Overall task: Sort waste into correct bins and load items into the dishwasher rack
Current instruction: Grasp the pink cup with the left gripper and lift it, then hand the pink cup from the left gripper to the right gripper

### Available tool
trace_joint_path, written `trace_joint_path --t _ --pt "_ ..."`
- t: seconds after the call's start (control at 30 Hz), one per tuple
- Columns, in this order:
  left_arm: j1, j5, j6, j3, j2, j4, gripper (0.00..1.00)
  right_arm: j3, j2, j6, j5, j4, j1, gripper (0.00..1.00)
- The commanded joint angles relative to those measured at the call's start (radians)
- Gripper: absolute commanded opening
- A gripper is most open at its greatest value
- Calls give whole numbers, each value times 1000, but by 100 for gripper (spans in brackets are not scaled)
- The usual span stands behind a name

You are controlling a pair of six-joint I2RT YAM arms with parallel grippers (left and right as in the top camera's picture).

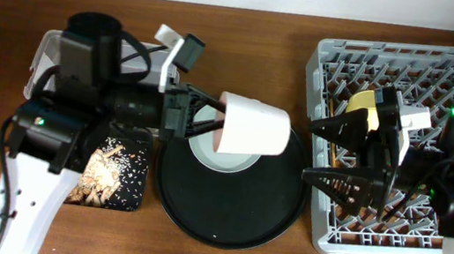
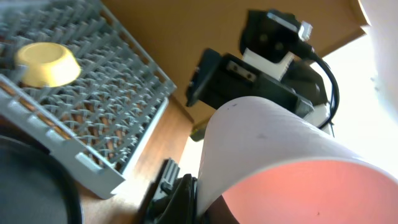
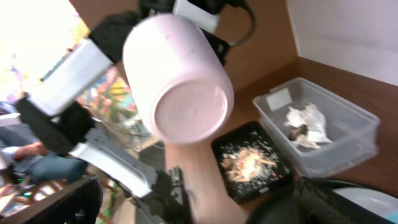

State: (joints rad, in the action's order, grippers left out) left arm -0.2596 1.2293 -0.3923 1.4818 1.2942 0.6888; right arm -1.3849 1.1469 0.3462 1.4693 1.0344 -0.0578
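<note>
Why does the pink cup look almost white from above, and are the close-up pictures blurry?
Overhead view: sharp, but bright light washes the pink cup to near white. Left wrist view: the cup is very close and soft, top right corner blown out. Right wrist view: cup slightly blurred, glare burning out the upper left.

1. I count one pink cup (image 1: 252,127).
2. I count one yellow bowl (image 1: 362,104).
3. I count one pale plate (image 1: 210,153).
4. I count one dishwasher rack (image 1: 431,67).
5. I count two bins: one clear box (image 3: 348,152) and one shallow black tray (image 3: 249,132).
6. I count one round black tray (image 1: 228,216).
7. I count two claws: left claw (image 1: 210,118) and right claw (image 1: 317,149).
</note>
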Motion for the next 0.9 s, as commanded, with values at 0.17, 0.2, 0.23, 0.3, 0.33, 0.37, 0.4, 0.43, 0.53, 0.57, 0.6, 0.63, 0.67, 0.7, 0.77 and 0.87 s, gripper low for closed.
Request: trace_joint_path --t 0.17,0.2,0.23,0.3,0.33,0.37,0.4,0.43,0.53,0.57,0.6,0.63,0.67,0.7,0.77,0.87 --pt "-55 52 28 2 17 -65 0 -14 18 13 82 -33 93 96" --pt "-60 41 28 2 17 -65 0 -14 18 12 82 -45 112 95" --pt "-64 33 28 2 17 -65 0 -14 18 13 82 -53 125 93" --pt "-76 28 28 2 17 -68 0 -14 18 13 82 -90 161 89" --pt "-84 22 29 2 17 -68 0 -14 18 13 82 -117 177 85" --pt "-90 20 29 2 17 -69 0 -14 18 12 82 -133 185 83" --pt "-94 20 29 2 17 -69 0 -14 18 12 82 -150 190 82" --pt "-100 20 29 2 17 -69 0 -14 18 11 82 -171 196 79" --pt "-109 20 32 2 17 -68 0 -14 18 -27 82 -229 203 77" --pt "-111 20 32 2 17 -69 0 -14 18 -51 82 -253 203 76" --pt "-111 20 32 2 17 -69 0 -14 18 -77 82 -276 203 76" --pt "-111 20 32 2 17 -69 0 -14 18 -96 82 -291 203 76" --pt "-111 20 32 2 17 -69 0 -14 18 -105 82 -300 203 76" --pt "-111 20 32 2 17 -69 0 -14 18 -105 82 -299 203 75" --pt "-111 20 32 2 17 -69 0 -14 18 -105 82 -298 203 70" --pt "-111 20 32 2 17 -72 0 -14 18 -105 82 -297 203 68"
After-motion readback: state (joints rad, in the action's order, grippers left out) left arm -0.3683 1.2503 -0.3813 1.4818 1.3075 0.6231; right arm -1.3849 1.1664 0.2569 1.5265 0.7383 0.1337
